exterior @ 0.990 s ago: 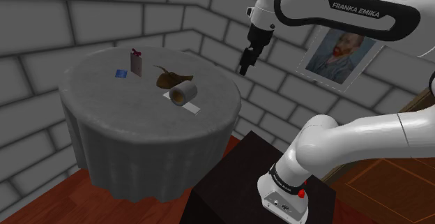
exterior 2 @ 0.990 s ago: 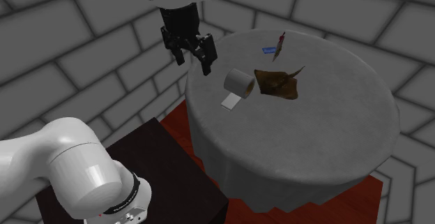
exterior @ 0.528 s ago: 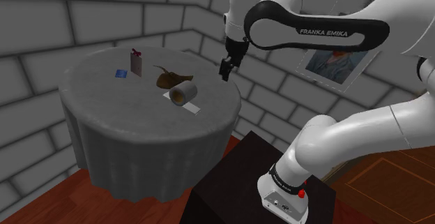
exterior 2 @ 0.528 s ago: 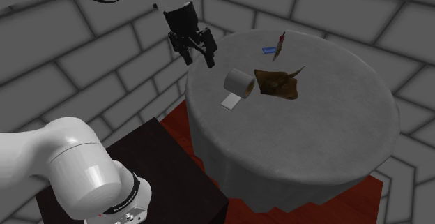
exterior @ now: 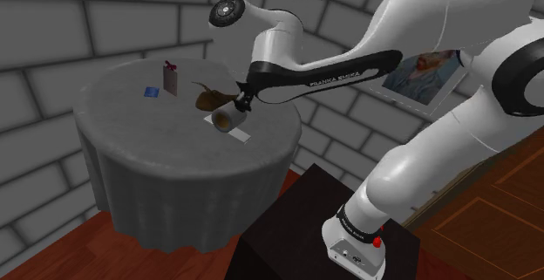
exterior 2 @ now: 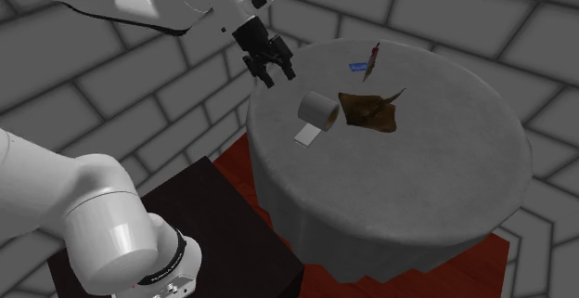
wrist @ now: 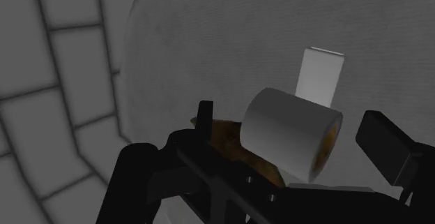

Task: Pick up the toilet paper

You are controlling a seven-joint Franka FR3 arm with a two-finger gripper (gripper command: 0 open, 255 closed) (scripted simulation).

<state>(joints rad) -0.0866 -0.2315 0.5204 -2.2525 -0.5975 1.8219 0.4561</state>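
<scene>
My pincer hangs released over the rim of the round, grey-draped counter, its two black fingers standing well apart and clasping nothing. Neither finger touches the counter or anything on it. The toilet paper lies on its side on the cloth just ahead of my fingertips and a little below them, near but clearly apart from them. Looking along my own hand, the roll sits in the gap between the fingers without either one meeting it, and its hollow end with a brownish core is turned toward one finger. A loose sheet trails flat from the roll across the cloth toward the counter's rim. Just past the roll, on its far side from my pincer, lies a crumpled brown thing, close against the roll; I cannot tell whether the two touch. Farther off, well beyond both, a small blue item lies flat and a slim dark reddish object stands beside it, near the counter's far rim.
</scene>
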